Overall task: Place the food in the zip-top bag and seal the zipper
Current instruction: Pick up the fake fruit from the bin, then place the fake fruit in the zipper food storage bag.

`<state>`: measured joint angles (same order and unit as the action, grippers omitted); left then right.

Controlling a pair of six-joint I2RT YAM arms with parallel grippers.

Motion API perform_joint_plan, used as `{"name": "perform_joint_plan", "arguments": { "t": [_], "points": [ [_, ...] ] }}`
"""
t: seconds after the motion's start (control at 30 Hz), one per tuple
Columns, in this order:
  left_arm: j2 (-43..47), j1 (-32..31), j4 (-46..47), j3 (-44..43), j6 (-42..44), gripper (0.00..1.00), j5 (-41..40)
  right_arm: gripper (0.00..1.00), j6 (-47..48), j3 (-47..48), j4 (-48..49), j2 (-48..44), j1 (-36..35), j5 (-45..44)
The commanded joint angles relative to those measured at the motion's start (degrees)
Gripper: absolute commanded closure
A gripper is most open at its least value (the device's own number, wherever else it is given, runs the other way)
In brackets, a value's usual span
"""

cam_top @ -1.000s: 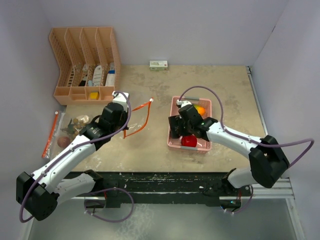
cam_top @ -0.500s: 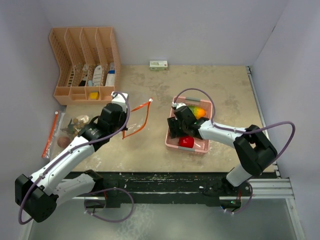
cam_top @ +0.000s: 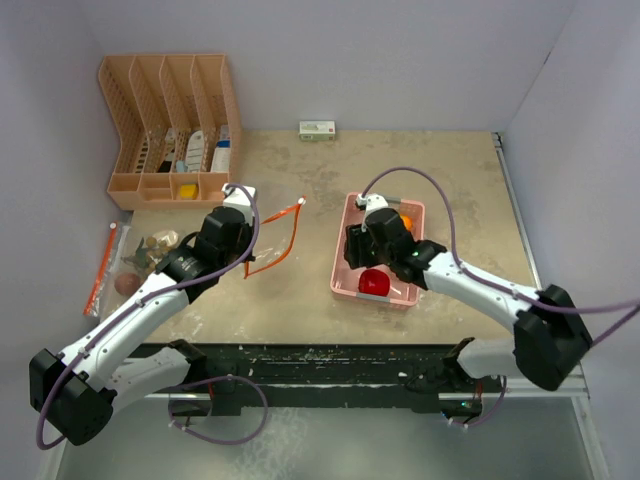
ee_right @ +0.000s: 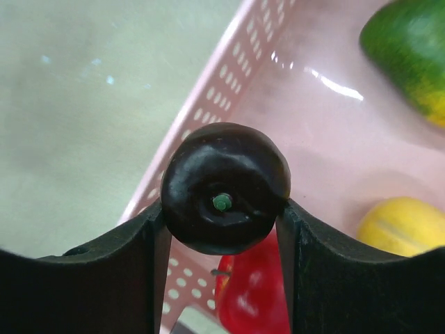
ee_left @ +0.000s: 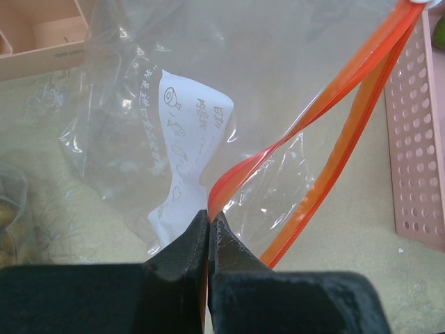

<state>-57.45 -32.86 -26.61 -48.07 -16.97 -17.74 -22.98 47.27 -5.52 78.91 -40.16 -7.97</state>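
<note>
My left hand [ee_left: 208,224] is pinched tight on the orange zipper strip [ee_left: 327,153] of the zip-top bag [ee_left: 132,97]. It lifts one lip so the mouth gapes toward the pink basket [ee_right: 208,97], ready to take food. My right hand [ee_right: 224,216] is partway closed, clamped on both sides of the dark ball [ee_right: 224,177] over the basket's perforated wall. The red apple [ee_right: 250,299], yellow lemon [ee_right: 400,226] and mango [ee_right: 410,49] lie in the basket below.
</note>
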Motion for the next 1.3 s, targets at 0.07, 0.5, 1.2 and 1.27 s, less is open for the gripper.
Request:
{"name": "perform_joint_plan", "arguments": {
  "t": [0.07,0.5,1.2,1.27],
  "points": [
    [0.6,0.3,1.6,-1.6,0.0,1.0,0.3,0.66,3.5,3.2,2.9,-11.9,-0.3,9.4],
    [1.0,0.3,0.8,-3.3,-1.7,1.0,3.8,0.66,-5.2,6.3,33.1,2.7,-10.2,22.5],
    [3.0,0.3,-1.2,-6.4,-4.4,1.0,9.0,0.05,-2.5,20.8,18.1,13.2,-10.8,6.4],
    [2.5,0.3,-1.4,-6.9,-4.1,1.0,8.7,0.04,-2.5,18.8,16.5,9.5,-10.8,6.8]
  ]
}}
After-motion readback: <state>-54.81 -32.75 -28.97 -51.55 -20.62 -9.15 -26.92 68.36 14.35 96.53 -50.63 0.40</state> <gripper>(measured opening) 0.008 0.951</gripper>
